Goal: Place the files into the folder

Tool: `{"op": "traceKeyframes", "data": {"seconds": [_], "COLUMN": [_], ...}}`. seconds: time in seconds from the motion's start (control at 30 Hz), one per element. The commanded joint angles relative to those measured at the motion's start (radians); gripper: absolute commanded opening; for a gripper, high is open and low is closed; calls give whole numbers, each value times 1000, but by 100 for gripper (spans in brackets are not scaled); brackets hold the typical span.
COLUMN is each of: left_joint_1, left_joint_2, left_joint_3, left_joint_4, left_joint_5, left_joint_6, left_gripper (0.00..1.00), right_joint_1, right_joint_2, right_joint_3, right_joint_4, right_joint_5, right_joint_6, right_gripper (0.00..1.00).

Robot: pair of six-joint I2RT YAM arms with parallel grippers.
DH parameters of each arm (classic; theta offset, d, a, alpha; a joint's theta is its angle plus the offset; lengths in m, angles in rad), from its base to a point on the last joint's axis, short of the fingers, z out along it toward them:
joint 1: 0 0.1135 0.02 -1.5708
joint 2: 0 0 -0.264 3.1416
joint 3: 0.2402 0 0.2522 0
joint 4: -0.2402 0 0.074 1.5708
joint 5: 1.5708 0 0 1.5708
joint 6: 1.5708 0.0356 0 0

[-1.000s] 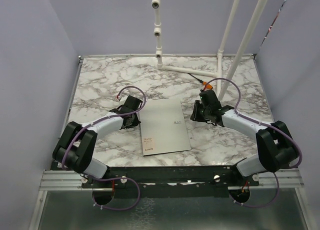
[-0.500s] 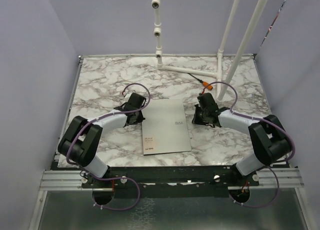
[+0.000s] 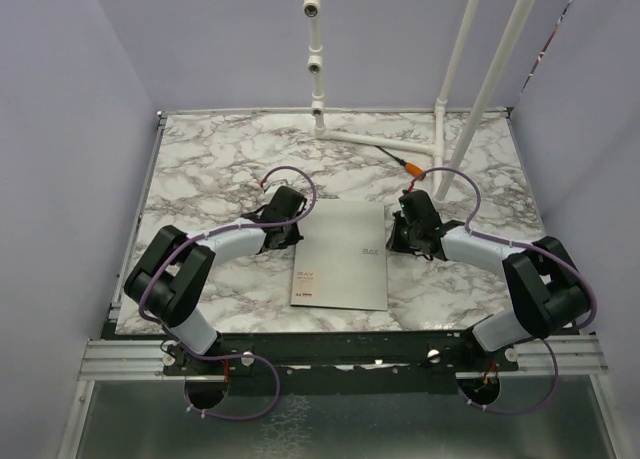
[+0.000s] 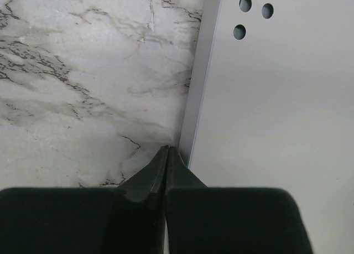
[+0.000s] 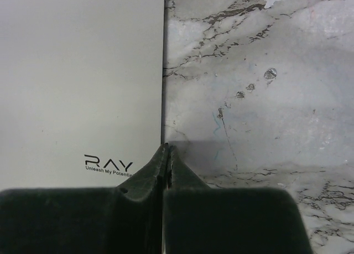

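Note:
The folder (image 3: 342, 254) lies closed and flat on the marble table, grey-beige cover up, with small print near its front left corner. My left gripper (image 3: 299, 235) is shut, its tips low at the folder's (image 4: 276, 99) left edge, beside the spine strip. In the left wrist view those tips (image 4: 167, 149) meet with nothing between them. My right gripper (image 3: 394, 239) is shut too, its tips (image 5: 166, 147) right at the folder's (image 5: 77, 71) right edge next to the "RAY" print. The files are not in view.
A white pipe frame (image 3: 380, 141) stands at the back of the table, with an orange-tipped tool (image 3: 408, 165) beside it. Lilac walls close in the left, right and back. The arm bases sit on the front rail (image 3: 340, 347).
The folder has slid to the right and turned straighter, with my left gripper following against its left edge. My right gripper has shifted slightly and stays at the right edge.

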Motion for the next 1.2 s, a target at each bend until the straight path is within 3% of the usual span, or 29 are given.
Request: {"op": "traceKeyframes", "data": {"seconds": [0.0, 0.83, 0.97, 1.17], "left_joint_1": [-32, -81, -64, -31], "left_joint_2": [40, -29, -84, -189], "left_joint_3": [-46, -40, -18, 27], "left_joint_4": [-93, -128, -179, -266], "left_joint_5": [69, 23, -18, -61], "left_joint_6": [-10, -15, -2, 27], "left_gripper": [0, 0, 15, 35], "right_joint_1": [1, 1, 1, 1], "right_joint_2": [-12, -57, -104, -207], "right_joint_3": [-28, 39, 68, 122], "right_joint_4": [-46, -144, -198, -284], "right_joint_5": [9, 88, 135, 208], "right_joint_6": [11, -4, -19, -45], "right_gripper": [1, 1, 8, 33]}}
